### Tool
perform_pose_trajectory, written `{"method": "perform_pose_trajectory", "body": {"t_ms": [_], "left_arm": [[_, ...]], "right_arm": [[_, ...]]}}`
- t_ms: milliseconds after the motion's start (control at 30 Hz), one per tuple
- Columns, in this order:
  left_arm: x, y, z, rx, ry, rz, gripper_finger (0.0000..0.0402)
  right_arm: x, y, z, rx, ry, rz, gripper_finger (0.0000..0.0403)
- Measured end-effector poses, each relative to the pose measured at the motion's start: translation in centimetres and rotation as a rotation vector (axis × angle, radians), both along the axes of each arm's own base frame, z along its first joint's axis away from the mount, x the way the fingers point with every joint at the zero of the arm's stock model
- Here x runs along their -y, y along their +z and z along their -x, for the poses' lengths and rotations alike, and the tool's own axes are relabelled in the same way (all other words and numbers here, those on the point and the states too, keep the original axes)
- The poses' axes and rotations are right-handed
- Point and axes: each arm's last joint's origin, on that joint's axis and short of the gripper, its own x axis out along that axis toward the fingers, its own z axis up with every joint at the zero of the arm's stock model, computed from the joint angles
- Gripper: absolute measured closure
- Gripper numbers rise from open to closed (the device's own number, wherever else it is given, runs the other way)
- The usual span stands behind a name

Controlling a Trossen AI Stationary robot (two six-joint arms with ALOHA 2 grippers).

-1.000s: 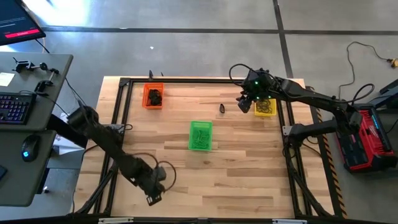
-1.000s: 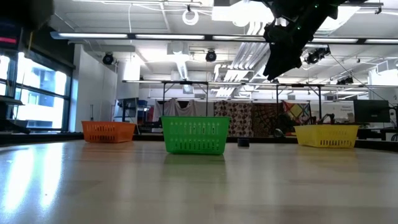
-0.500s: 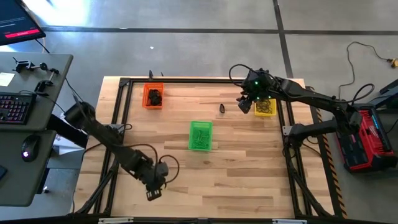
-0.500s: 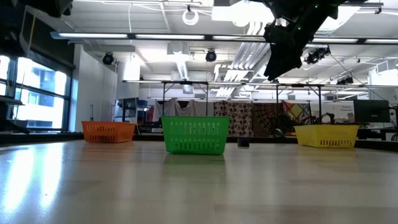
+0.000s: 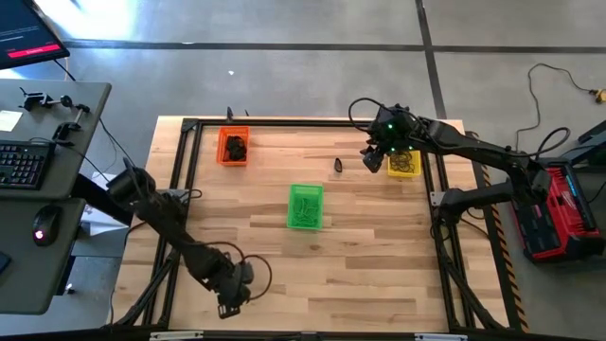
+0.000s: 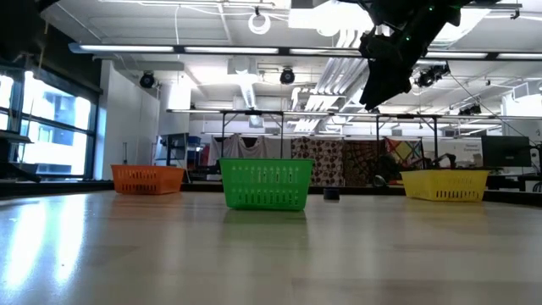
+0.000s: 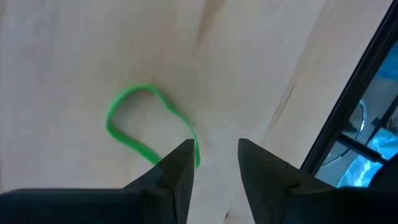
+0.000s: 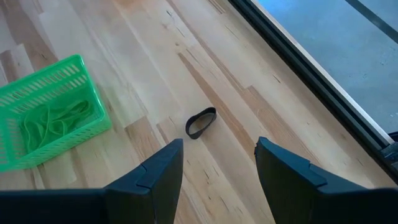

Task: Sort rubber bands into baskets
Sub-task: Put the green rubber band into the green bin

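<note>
Left hand [image 7: 212, 163] sits low at the tabletop's [image 5: 360, 246] near-left corner, fingers narrowly parted, nothing held — green rubber band [image 7: 149, 124] lies flat just beside one fingertip. Thin, limp, likely slippery — pinch one strand. Right hand [image 8: 217, 163] hangs wide above black rubber band [image 8: 200, 122], near yellow basket [image 5: 404, 163]. No legible labels.

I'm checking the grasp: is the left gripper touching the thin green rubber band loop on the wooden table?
Cannot tell. In the left wrist view the green rubber band loop runs behind one finger of the open left gripper, hiding any contact or gap.
</note>
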Motion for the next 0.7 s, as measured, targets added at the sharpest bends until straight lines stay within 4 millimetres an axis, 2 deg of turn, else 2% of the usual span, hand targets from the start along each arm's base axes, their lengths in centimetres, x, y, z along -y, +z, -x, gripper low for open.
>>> {"method": "perform_pose_trajectory", "body": {"t_ms": [233, 467, 567, 700], "left_arm": [[1.0, -0.7, 0.7, -0.02, -0.019, -0.012, 0.0284], [1.3, -2.5, 0.8, -0.071, -0.053, -0.059, 0.0288], [1.1, -2.8, 0.6, -0.081, -0.043, -0.064, 0.0306], [0.8, -2.5, 0.2, -0.085, -0.031, -0.042, 0.0351]], "right_arm": [[0.0, 0.0, 0.0, -0.001, 0.0, 0.0, 0.0215], [0.0, 0.0, 0.0, -0.002, 0.004, 0.003, 0.0215], [0.0, 0.0, 0.0, -0.003, 0.005, 0.004, 0.0215], [0.0, 0.0, 0.0, -0.003, 0.006, 0.004, 0.0215]]}}
